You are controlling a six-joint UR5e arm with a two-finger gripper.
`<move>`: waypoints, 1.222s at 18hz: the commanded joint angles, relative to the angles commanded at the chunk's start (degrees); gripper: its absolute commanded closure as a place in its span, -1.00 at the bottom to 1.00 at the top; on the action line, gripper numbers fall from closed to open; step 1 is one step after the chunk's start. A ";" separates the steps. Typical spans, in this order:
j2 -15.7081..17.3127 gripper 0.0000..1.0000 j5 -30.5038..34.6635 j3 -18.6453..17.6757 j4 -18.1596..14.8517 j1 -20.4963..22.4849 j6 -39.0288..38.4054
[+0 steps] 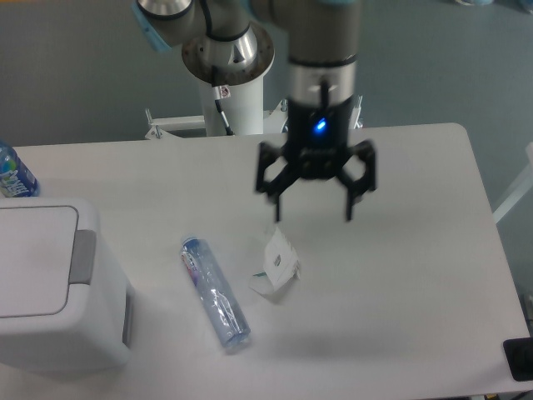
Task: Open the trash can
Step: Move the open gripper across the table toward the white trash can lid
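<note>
The trash can (50,283) is a large boxy white bin at the table's left front, its flat lid down and its grey push-button tab (82,257) on the right edge of the lid. My gripper (314,212) hangs open and empty above the middle of the table, well to the right of the can and apart from it. Its two black fingers point down.
A clear plastic bottle (215,292) lies on its side between the can and the gripper. A small white folded carton (278,264) lies just below the gripper. Another bottle with a blue label (12,173) stands at the far left edge. The white table (416,275) ends at the right.
</note>
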 joint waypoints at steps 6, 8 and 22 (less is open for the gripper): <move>0.00 -1.00 -0.17 -0.70 0.00 -4.84 -11.07; -0.09 -1.00 -0.18 -0.79 0.00 -6.25 -12.58; -0.70 -1.00 -0.09 -1.14 0.00 -11.87 -14.61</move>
